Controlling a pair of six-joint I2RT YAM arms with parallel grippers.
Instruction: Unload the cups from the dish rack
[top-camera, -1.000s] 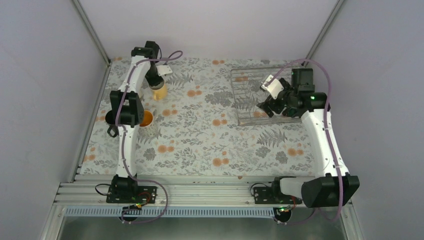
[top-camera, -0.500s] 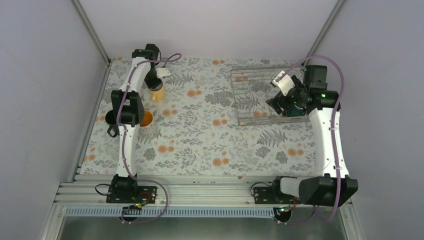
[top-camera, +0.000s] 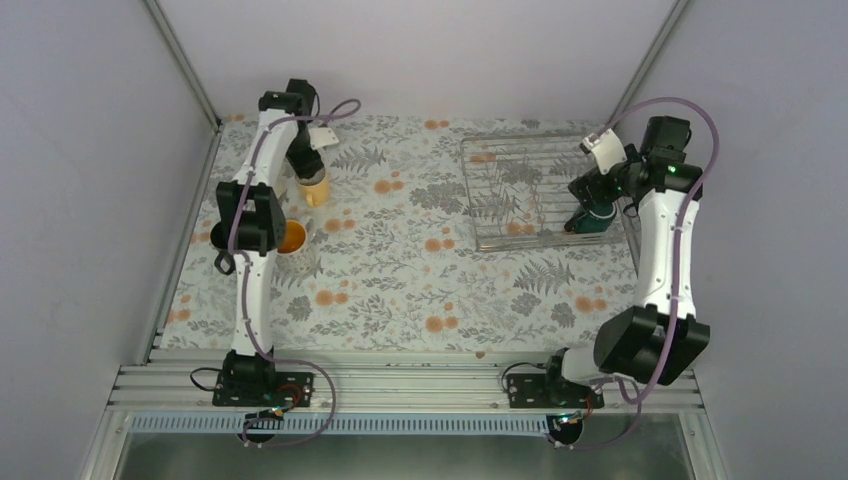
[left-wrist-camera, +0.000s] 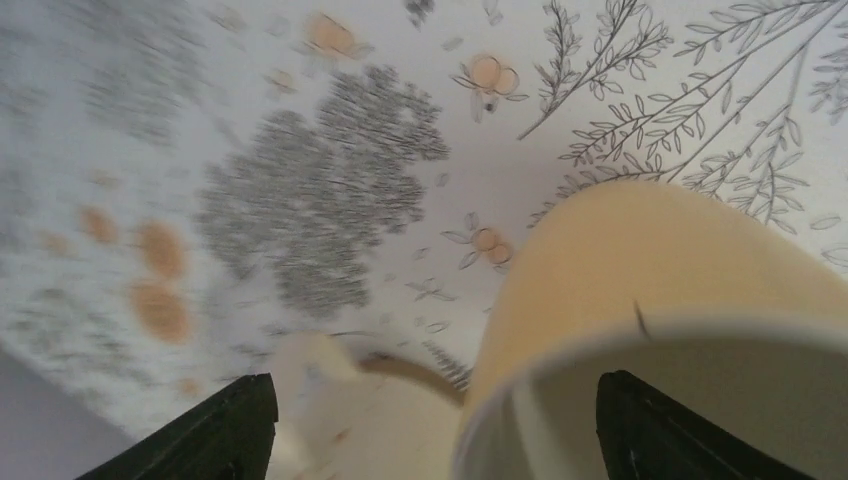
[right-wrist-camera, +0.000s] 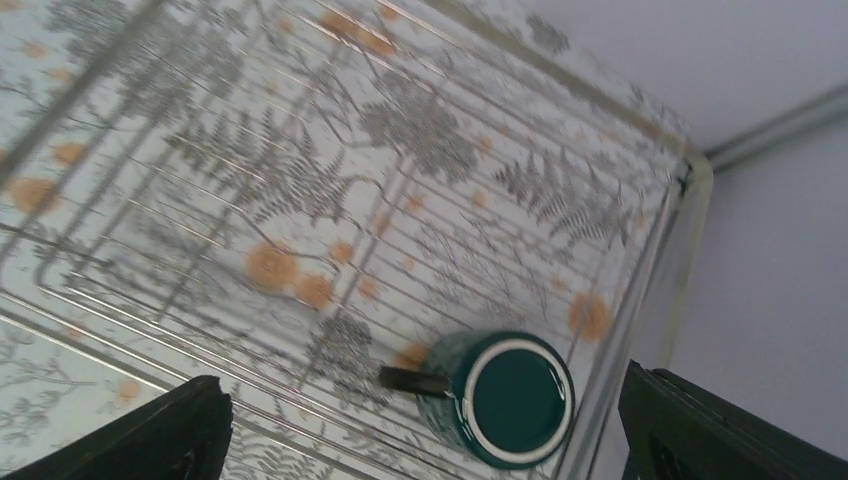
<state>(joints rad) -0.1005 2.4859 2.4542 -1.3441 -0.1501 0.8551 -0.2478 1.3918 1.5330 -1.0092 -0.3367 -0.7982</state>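
A pale beige cup (top-camera: 316, 189) stands upright on the floral table at the far left. My left gripper (top-camera: 306, 166) hangs over it, open. In the left wrist view the cup (left-wrist-camera: 640, 270) fills the right half, and my left gripper (left-wrist-camera: 435, 385) has one finger outside by another cup and the other over the cup's mouth. A white cup with orange inside (top-camera: 292, 238) stands nearer, partly behind the left arm. The dish rack (top-camera: 500, 200) is at the back right. A dark green cup (top-camera: 597, 219) sits bottom-up at its right end. My right gripper (top-camera: 592, 192) hovers open above that cup (right-wrist-camera: 505, 400).
The left arm's elbow (top-camera: 247, 215) hangs over the table's left side, hiding what lies beneath it. Grey walls close in the table on the left, back and right; the rack's right end lies close to the right wall.
My left gripper has opened and let go of the pale beige cup. The right arm has swung right and back, from the rack's middle to above the dark green cup.
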